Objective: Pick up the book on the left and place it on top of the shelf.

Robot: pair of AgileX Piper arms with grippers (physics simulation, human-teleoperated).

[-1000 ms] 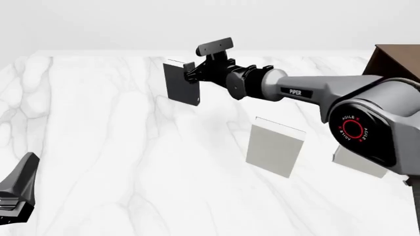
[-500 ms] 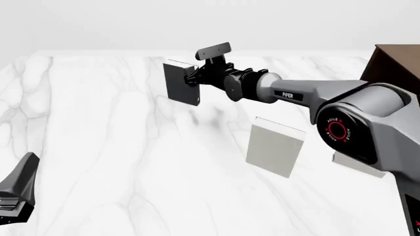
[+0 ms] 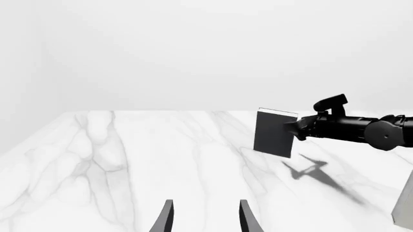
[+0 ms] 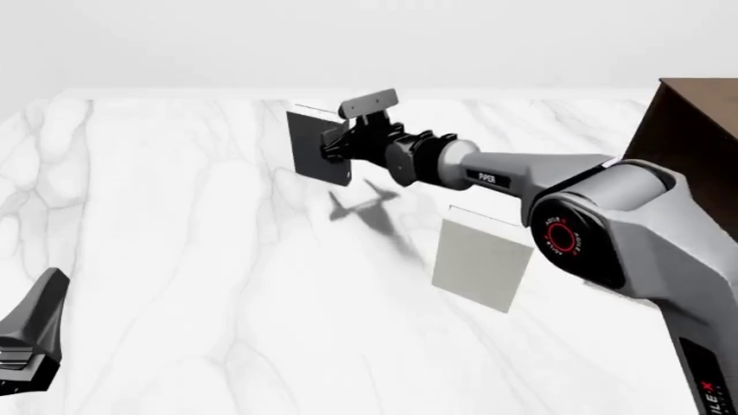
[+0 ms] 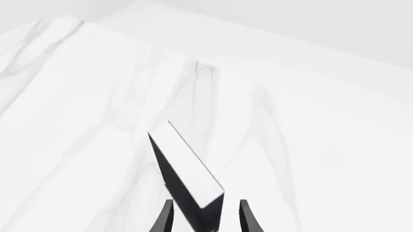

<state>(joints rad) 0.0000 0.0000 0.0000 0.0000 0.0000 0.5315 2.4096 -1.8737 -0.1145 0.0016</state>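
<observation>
A white marble counter (image 4: 173,259) fills the front view; the right arm (image 4: 519,177) reaches in from 3 o'clock toward the far middle, its gripper (image 4: 337,143) at the right edge of the dark charcoal book (image 4: 317,145). The book stands upright at about 11 o'clock of the view's centre, with a thin white line of pages along its top; a dark shadow of the arm lies on the counter just below it, toward 6 o'clock. In the right wrist view the book (image 5: 187,181) sits between the two dark fingertips (image 5: 165,217), but the jaws are open and do not hold it yet, with a gap on each side of it. A light grey book (image 4: 482,259) stands near the centre right, at 4 o'clock from the dark one and well apart from it; the dark brown shelf (image 4: 686,138) shows at the 3 o'clock edge. The left gripper (image 4: 29,341) rests at 8 o'clock, low in the corner; the left wrist view shows its jaws (image 3: 204,217) parted with nothing between them.
</observation>
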